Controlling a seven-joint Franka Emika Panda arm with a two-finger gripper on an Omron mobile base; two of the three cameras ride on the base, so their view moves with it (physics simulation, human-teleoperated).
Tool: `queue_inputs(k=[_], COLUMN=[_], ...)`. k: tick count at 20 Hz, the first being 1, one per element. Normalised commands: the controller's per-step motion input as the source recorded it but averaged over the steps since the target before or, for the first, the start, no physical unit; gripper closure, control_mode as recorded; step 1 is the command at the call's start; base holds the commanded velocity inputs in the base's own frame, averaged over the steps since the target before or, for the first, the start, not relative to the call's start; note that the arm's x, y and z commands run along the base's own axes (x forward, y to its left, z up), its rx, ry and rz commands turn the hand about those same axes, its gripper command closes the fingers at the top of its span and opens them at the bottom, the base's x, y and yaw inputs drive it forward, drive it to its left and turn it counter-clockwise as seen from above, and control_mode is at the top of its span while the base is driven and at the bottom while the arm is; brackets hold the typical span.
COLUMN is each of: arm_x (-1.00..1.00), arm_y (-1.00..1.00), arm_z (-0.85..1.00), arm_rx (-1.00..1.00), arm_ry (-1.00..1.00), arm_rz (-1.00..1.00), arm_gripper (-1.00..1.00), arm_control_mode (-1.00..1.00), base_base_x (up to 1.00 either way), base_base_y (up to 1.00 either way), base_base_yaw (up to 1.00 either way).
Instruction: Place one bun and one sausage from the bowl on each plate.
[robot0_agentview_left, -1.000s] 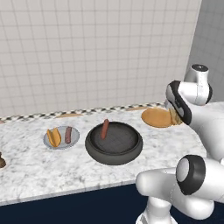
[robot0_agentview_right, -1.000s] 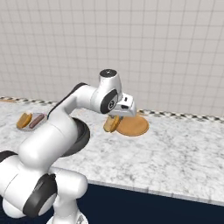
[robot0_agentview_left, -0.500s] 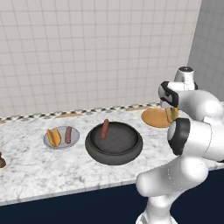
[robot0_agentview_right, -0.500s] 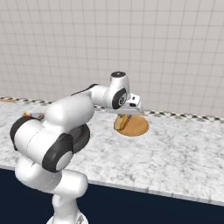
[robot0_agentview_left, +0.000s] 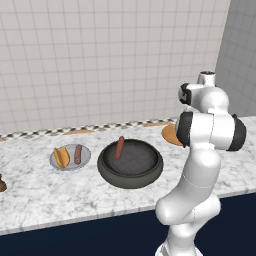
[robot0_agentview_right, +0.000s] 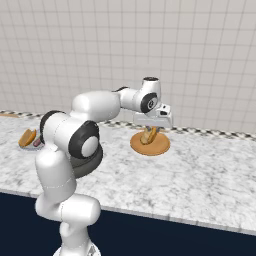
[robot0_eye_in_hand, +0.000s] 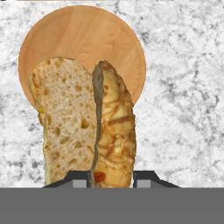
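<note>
Bun (robot0_eye_in_hand: 87, 122) up in the air, right over the orange-brown plate (robot0_eye_in_hand: 83, 39)!

Clamped tight in the gripper (robot0_agentview_right: 150, 131), hanging above that plate on the marble counter (robot0_agentview_right: 200, 165). Over at the light grey plate (robot0_agentview_left: 70, 156): another bun and a sausage, already set. One sausage (robot0_agentview_left: 120, 147) propped in the dark bowl (robot0_agentview_left: 130, 163).

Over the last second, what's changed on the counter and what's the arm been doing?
The arm swung further over the orange-brown plate, carrying the bun shut in the gripper; the bun now hangs above the plate, not yet set down. Nothing was let go. Unmoved: the bowl with one sausage, and the grey plate with its bun and sausage.
</note>
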Motion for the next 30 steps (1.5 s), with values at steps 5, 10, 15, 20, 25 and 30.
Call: queue_inputs(k=[5, 10, 15, 20, 25, 30], arm_x=[0.41, 0.58, 0.51, 0.29, 0.02, -0.18], arm_y=[-0.02, -0.02, -0.09, -0.2, -0.09, 0.08], arm_z=[-0.48, -0.46, -0.62, -0.46, -0.09, 0.13], arm_rx=[0.1, 0.02, 0.02, 0.02, 0.0, -0.03], arm_ry=[0.17, 0.06, 0.06, 0.03, 0.0, -0.03], arm_rz=[0.0, 0.0, 0.0, 0.0, 0.0, -0.03], arm_gripper=[1.0, 1.0, 1.0, 1.0, -1.0, -1.0], arm_control_mode=[-1.0, -1.0, -1.0, -1.0, -1.0, -1.0], base_base_x=[0.0, 0.0, 0.0, 0.0, 0.0, 0.0], base_base_y=[0.0, 0.0, 0.0, 0.0, 0.0, 0.0], base_base_yaw=[0.0, 0.0, 0.0, 0.0, 0.0, 0.0])
